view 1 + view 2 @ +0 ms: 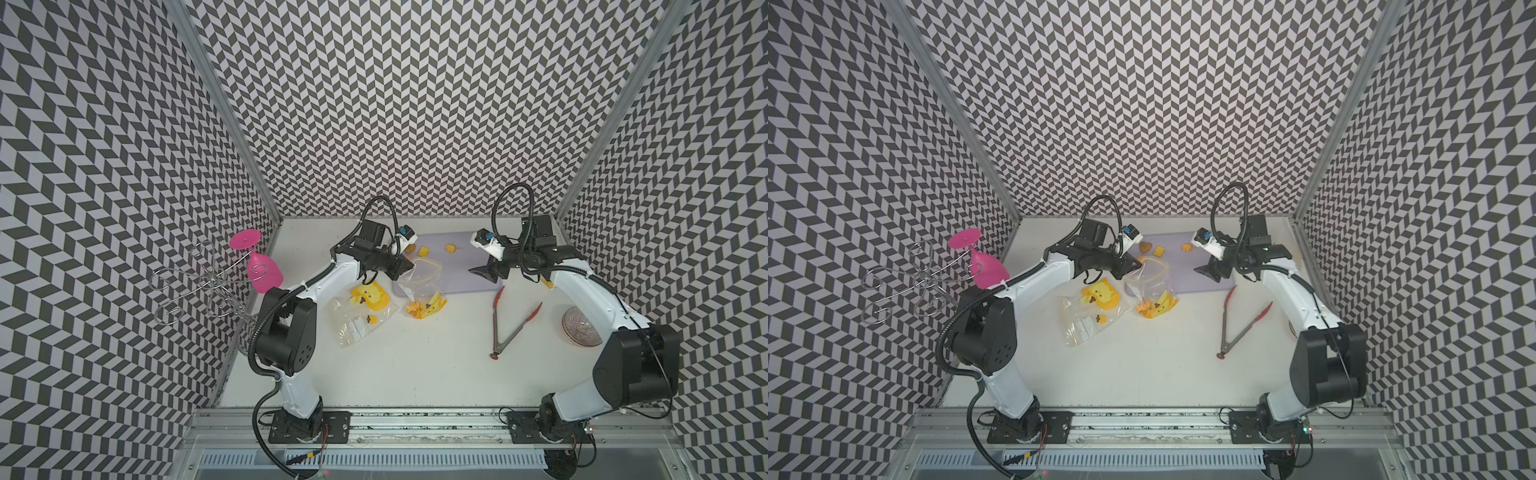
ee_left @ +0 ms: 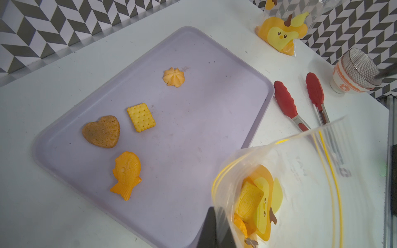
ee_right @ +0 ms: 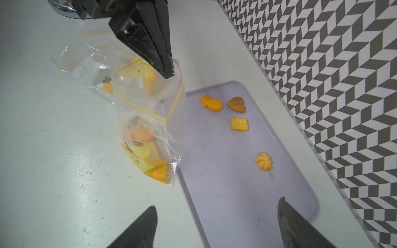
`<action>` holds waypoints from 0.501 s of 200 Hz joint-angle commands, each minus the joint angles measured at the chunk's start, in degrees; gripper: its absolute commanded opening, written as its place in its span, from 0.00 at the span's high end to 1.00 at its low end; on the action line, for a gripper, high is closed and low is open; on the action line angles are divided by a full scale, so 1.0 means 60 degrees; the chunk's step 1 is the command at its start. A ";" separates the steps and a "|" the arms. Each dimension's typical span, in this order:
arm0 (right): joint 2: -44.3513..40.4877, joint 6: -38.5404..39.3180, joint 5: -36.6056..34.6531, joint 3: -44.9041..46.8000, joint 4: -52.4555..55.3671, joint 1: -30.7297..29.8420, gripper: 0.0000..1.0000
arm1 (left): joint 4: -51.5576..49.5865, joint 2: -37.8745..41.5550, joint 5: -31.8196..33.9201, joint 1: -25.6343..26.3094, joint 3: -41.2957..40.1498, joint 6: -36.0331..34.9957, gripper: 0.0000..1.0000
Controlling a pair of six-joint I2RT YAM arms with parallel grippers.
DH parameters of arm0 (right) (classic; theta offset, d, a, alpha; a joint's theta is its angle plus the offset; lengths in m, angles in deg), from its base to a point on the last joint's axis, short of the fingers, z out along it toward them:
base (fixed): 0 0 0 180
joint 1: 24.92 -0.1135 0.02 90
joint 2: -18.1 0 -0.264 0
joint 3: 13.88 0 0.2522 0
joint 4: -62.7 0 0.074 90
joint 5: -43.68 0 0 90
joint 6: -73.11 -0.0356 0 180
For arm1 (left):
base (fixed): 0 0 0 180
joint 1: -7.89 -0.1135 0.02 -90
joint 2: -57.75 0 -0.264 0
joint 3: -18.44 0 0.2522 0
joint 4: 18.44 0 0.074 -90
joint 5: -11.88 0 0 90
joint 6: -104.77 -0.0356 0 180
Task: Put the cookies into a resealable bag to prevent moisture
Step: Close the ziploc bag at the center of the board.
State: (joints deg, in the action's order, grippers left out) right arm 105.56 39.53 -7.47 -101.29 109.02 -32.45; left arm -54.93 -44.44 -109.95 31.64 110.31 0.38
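My left gripper (image 3: 168, 73) is clamped on the rim of the resealable bag (image 3: 150, 101), pinching the yellow zip strip so the mouth is held up and open. My right gripper (image 3: 217, 203) has its jaws spread wide with nothing between them, and it hangs above the lavender tray (image 3: 225, 189), toward the end nearest the right arm.

The bag's bottom rests on the white table (image 1: 415, 365), just beside the tray's corner. Some of the cookies (image 2: 250, 200) lie at the bottom of the bag. They sit against its yellow cartoon print, so I cannot count them.

Four more lie loose on the tray, all apart from one another: an orange fish cookie (image 2: 126, 174), a brown heart cookie (image 2: 102, 131), a yellow square cracker (image 2: 141, 117) and a pale swirl cookie (image 2: 174, 76).

Further out, a second clear bag (image 1: 361, 311) lies flat on the table near the left arm. Red-tipped tongs (image 1: 507, 324) lie beside the tray on the right arm's side, with a patterned bowl (image 1: 579, 326) beyond them. By the left wall a pink glass (image 1: 259, 266) hangs foot-up on a wire rack (image 1: 199, 282).
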 commanded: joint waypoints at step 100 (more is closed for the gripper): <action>0.0333 0.1091 0.1021 0.0688 -0.1160 -0.1407 0.19 | 0.0198 0.0436 -0.0057 0.0246 -0.0318 -0.0584 1.00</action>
State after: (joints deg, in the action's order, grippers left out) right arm 106.24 44.16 -4.43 -97.01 106.02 -39.60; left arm -54.45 -43.39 -109.84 32.99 108.80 -1.32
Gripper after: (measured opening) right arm 0.817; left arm 0.047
